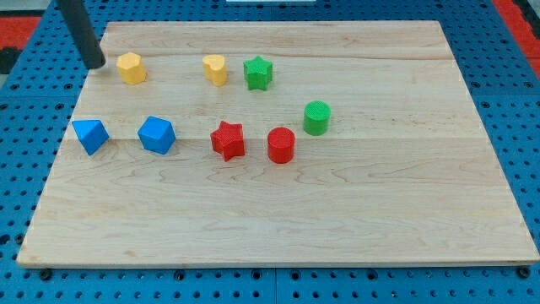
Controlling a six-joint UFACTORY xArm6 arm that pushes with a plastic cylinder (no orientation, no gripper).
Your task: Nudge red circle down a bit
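The red circle [281, 144] stands near the middle of the wooden board [278, 219], just to the right of the red star [228, 140] and down-left of the green circle [316, 117]. My tip [97, 64] is at the view's top left, at the board's left edge, just left of a yellow hexagon block [131, 67]. It is far from the red circle and touches no block.
A second yellow block [215, 69] and a green star [257, 73] sit along the top. A blue triangular block [89, 135] and a blue hexagon-like block [157, 134] sit at the left. A blue pegboard [523, 127] surrounds the board.
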